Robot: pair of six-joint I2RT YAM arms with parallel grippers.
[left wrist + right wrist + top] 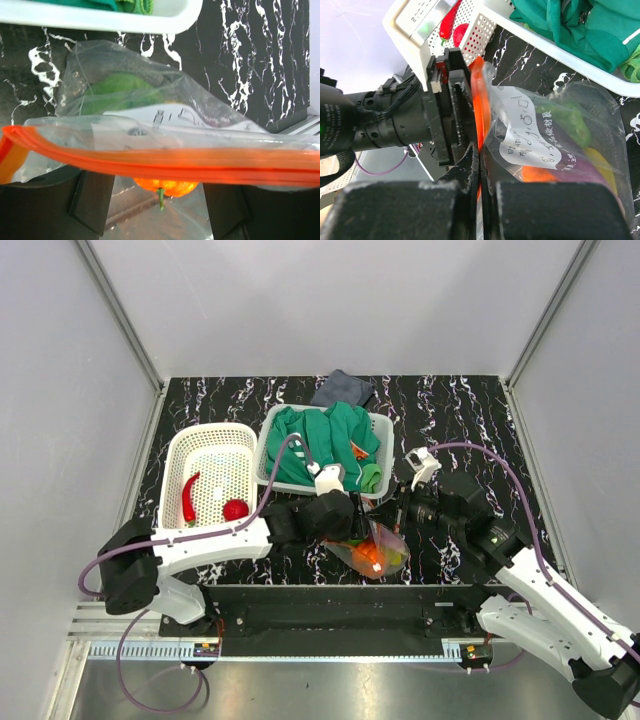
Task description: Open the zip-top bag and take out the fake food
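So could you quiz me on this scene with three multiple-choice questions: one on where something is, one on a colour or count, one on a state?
1. Where is the red chili?
A. in the white perforated basket
B. in the zip-top bag
C. on the green cloth

2. What colour is the zip strip of the zip-top bag?
A. blue
B. orange-red
C. white

3. What are the right gripper fingers doing?
A. hanging open
B. shut on the zip-top bag
C. holding the chili

Answers: 1 A, top view shows it there beside a red round fruit; 2 B, left wrist view; 3 B, right wrist view shows the strip pinched.

black marbled table, pale grey walls
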